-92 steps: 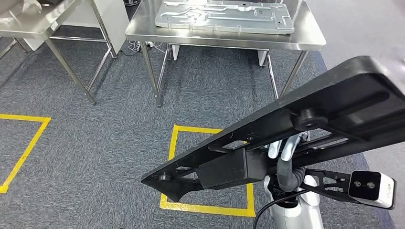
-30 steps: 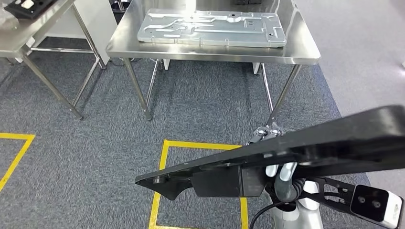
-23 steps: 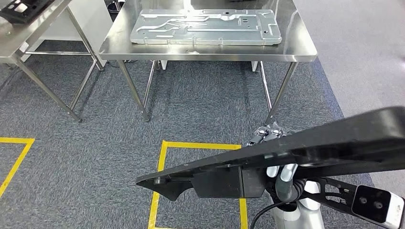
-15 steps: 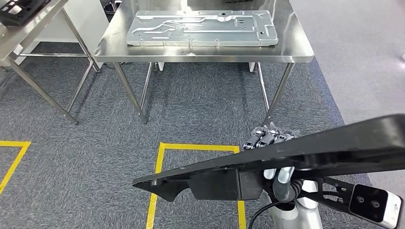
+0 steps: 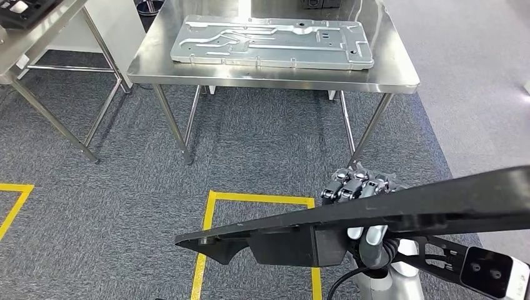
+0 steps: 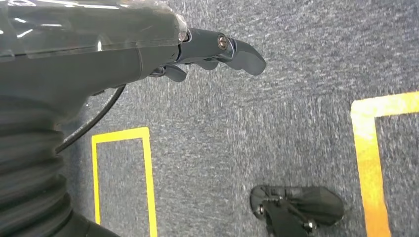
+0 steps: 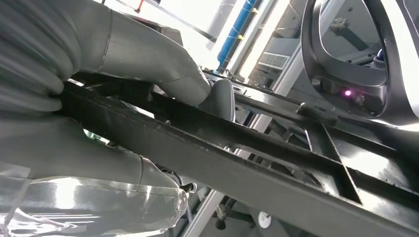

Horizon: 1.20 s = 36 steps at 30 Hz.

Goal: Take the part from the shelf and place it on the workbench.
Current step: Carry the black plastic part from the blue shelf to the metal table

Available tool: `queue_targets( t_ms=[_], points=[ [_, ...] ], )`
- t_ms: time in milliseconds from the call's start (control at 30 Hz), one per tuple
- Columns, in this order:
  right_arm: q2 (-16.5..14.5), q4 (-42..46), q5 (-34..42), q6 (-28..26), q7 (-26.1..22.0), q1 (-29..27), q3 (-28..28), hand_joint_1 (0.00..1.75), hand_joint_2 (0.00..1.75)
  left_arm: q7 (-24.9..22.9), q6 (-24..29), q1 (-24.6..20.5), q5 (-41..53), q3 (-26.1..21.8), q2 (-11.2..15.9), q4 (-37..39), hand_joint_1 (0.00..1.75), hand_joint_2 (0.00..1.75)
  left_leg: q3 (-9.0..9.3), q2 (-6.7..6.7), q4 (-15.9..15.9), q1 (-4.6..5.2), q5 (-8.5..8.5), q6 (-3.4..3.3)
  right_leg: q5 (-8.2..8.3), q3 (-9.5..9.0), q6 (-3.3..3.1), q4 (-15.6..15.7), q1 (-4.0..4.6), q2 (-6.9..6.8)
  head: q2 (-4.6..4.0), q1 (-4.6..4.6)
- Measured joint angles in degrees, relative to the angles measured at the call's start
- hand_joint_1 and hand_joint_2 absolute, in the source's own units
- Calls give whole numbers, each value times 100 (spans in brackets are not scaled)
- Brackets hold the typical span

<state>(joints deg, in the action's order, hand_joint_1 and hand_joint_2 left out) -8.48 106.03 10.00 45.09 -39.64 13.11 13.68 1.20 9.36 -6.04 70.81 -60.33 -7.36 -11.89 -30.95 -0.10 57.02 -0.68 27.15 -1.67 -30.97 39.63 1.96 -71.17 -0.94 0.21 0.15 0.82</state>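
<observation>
Steel workbench [image 5: 400, 75] ahead; right hand [image 5: 362, 200] fingers clasp the black part [image 5: 406, 203], left hand [image 6: 148, 54] empty

Floor: we see grey speckled carpet [image 5: 262, 156] all around.
Markings: we see a yellow tape square outline [image 5: 212, 206] on the carpet, and the corner of a second yellow tape outline [image 5: 15, 200] at the left edge.
Side table: we see a second stainless steel table [image 5: 37, 44] at upper left, carrying a black tray [image 5: 22, 7] with white pieces.
</observation>
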Motion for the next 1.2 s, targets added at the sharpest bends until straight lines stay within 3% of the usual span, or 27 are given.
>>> queue_targets(
  t_ms=[33, 100, 133, 267, 333, 400, 433, 467, 500, 567, 600, 633, 700, 800, 833, 900, 933, 967, 1000, 1067, 1100, 1133, 1200],
  points=[
    [2, 1, -9, 0, -6, 0, 0, 175, 175, 0, -3, 3, 1, 0, -4, 0, 0, 175, 48, -3, 1, -2, 40, 20, 277, -151, -1, 405, -12, -10, 0, 1],
    [5, 2, -21, -1, -14, -1, 0, 175, 175, 0, -8, -1, 1, 0, -11, 0, 0, 175, 101, -10, 16, 16, 119, 84, 575, -422, -29, 1067, -4, -23, 0, -2],
    [7, 3, -24, -2, -16, -2, 0, 175, 175, 0, -9, -4, 1, 0, -11, 0, 0, 175, 105, -11, 18, 27, 149, 120, 597, -478, -56, 1215, 6, -23, 0, -7],
    [9, 35, -31, -1, -19, 2, 0, 175, 175, -3, -9, -20, 1, 0, -10, 0, 0, 175, 131, 2, 94, 10, 272, 245, 519, -547, -209, 1292, 12, 5, -1, -28],
    [9, 47, -32, 10, -20, 14, 0, 175, 175, -4, -9, -25, 0, 0, -10, 0, 0, 175, -119, 3, 640, -4, 528, 292, 482, -632, -281, 1321, 0, -11, -1, -61],
    [9, 43, -31, 20, -20, 18, 0, 175, 175, 0, -9, -23, -11, -1, -11, 0, 0, 175, -610, 4, 1475, -7, 802, 319, 428, -689, -318, 1321, 14, -17, -1, -86],
    [9, 38, -29, 24, -19, 15, 0, 175, 175, 1, -9, -27, -17, -2, -12, 0, 0, 175, -804, 4, 1735, -7, 814, 321, 398, -720, -322, 1319, 24, -12, -1, -86],
    [9, 34, -26, 31, -19, 14, 0, 175, 175, -1, -9, -30, -22, -2, -12, 0, 0, 175, -892, 4, 1763, -5, 701, 312, 365, -760, -322, 1317, 32, -5, 0, -88],
    [9, 31, -20, 42, -19, 12, 0, 175, 175, -2, -9, -30, -24, -1, -12, 0, 0, 175, -862, 4, 1557, -3, 474, 292, 328, -814, -318, 1317, 39, 4, 0, -88],
    [9, 26, -1, 72, -19, 14, 2, 175, 175, -9, -9, -11, -23, -1, -4, 0, 0, 175, -600, 1, 787, 17, -44, 221, 244, -929, -297, 1318, 57, 19, 1, -87],
    [11, 24, 9, 84, -19, 16, 3, 175, 175, -10, -9, -3, -22, -2, 2, 0, 0, 175, -476, 1, 460, 35, -188, 185, 208, -960, -272, 1314, 64, 28, 1, -89],
    [13, 21, 21, 92, -19, 18, 4, 175, 175, -10, -8, -2, -21, -2, 8, 0, 0, 175, -408, 0, 268, 54, -242, 158, 182, -971, -243, 1314, 67, 31, 0, -89],
    [17, 16, 47, 99, -16, 23, 5, 175, 175, -11, -7, -6, -16, -2, 12, 0, 0, 175, -383, -3, 173, 76, -205, 116, 153, -972, -174, 1329, 67, 31, 0, -93],
    [22, 16, 97, 103, -10, 44, 8, 175, 175, -14, -8, -1, -7, -2, 3, 0, 0, 175, -289, -8, 75, 24, -200, 35, 13, -926, -80, 1139, 62, 12, 1, -79],
    [26, 15, 113, 104, -6, 50, 9, 175, 175, -15, -8, -4, -4, -2, 1, 0, 0, 175, -252, -8, 49, 11, -191, 7, -113, -782, -53, 859, 53, 9, 1, -70],
    [39, 6, 142, 105, 14, 49, 9, 175, 175, -19, -4, -10, -1, -2, 0, 0, 0, 175, -215, -7, 45, 15, -150, -26, -387, -302, -12, 82, 37, 7, 1, -61],
    [46, -1, 154, 105, 26, 43, 9, 175, 175, -22, -2, -8, 0, -2, -1, 0, 0, 175, -194, -8, 48, 16, -124, -29, -424, -87, 3, -204, 27, 6, 1, -61],
    [54, -8, 167, 105, 38, 40, 9, 175, 175, -24, 1, -2, 1, -2, -1, 0, 0, 175, -165, -10, 51, 17, -95, -26, -346, 37, 13, -298, 19, 4, 1, -61],
    [60, -13, 184, 106, 47, 39, 9, 175, 175, -26, 3, 3, 1, -2, -2, 0, 0, 175, -122, -14, 56, 16, -60, -19, -142, 39, 16, -153, 12, 1, 1, -61],
    [69, -17, 218, 107, 62, 43, 9, 175, 175, -26, 6, 8, 1, -2, -10, 0, 0, 175, -28, -23, 67, 16, 23, 11, 376, -211, -2, 574, 6, -14, 0, -60],
    [73, -17, 229, 107, 70, 47, 9, 175, 175, -26, 7, 6, 1, -2, -15, 0, 0, 175, 4, -27, 81, 25, 66, 40, 535, -345, -22, 924, 16, -19, 0, -59],
    [78, -19, 236, 107, 78, 49, 9, 175, 175, -27, 8, 3, 1, -2, -20, 0, 0, 175, 19, -29, 87, 33, 97, 69, 599, -426, -48, 1134, 27, -21, 0, -62],
    [83, -20, 250, 109, 92, 53, 11, 175, 175, -29, 10, -2, 2, -2, -22, 0, 0, 175, 33, -26, 77, 46, 136, 136, 560, -458, -110, 1235, 49, -5, 0, -69]
  ],
)
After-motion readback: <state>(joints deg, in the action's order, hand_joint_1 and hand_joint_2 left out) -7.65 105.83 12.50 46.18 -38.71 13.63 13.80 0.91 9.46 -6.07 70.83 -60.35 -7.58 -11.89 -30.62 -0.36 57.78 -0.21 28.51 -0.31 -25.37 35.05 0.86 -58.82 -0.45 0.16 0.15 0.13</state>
